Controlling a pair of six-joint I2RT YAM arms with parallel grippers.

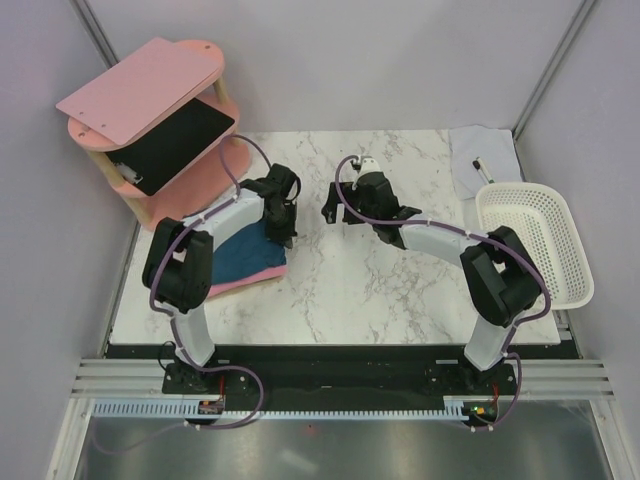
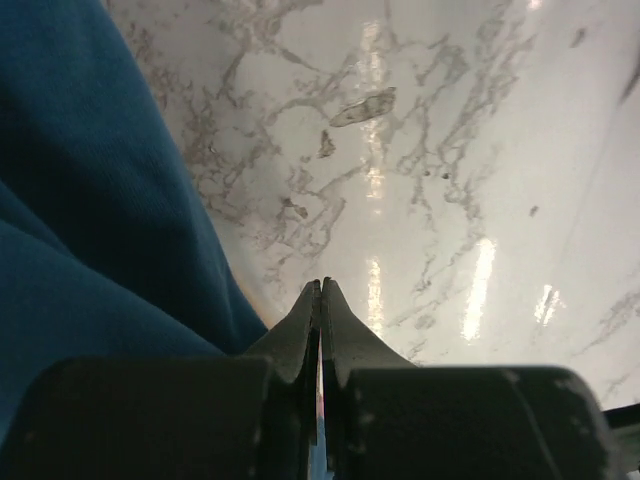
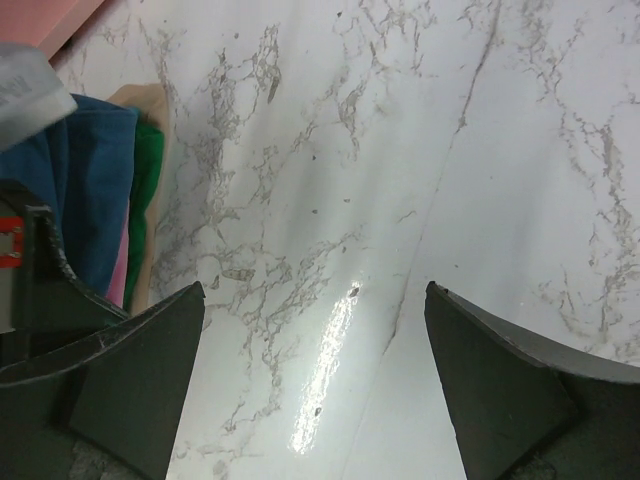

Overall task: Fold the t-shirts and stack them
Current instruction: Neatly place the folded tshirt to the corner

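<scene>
Although apparently folded and stacked already, would not take much to undo: see the teal-blue t-shirt point(image 1: 250, 258) lying directly on the pink t-shirt point(image 1: 235, 287), just to the left of and beneath the left gripper point(image 2: 320, 285). Note that gripper pressed fully shut, with nothing visible between its tips in the wrist view, yet poised right beside the blue fold. Could snag or drag the top layer if swung leftward, or if lifted with a thread of cloth pinched unseen; would skew the stack or pull the blue edge off the pink. Safer to rise straight up before any sideways move. Cannot tell about contact between those tips and the marble table point(image 1: 400, 290). Well to the right of the shirts, find the right gripper point(image 3: 315, 330) spread as wide as possible, holding nothing, above bare marble; could rumple the near edge if sent low toward the stack at its far left. Can see a green strip point(image 3: 148, 180) at the stack's side. Beyond the left gripper, mind the pink shelf point(image 1: 140, 90): risks an elbow knock on a wide retreat
</scene>
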